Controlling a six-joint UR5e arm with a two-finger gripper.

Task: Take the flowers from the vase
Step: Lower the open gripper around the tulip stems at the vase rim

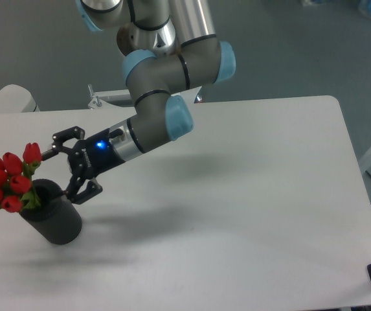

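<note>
No readable writing or brand anywhere. Plain white rounded-corner table (250, 194) on a grey floor (302, 52). Matte black cylindrical vase (54, 217) at the table's left edge, red tulip bunch with green leaves (7, 181) leaning out leftward. Black two-finger gripper (57, 170), blue light lit, jaws spread wide just beside the blooms, above the vase rim.

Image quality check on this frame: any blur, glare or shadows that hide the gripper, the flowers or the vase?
Fixed camera: soft focus overall, no strong glare. The gripper shows open with its blue light lit. The flowers are cut off by the left edge. The vase is dark with little surface detail. A diffuse arm shadow falls on the table.
</note>
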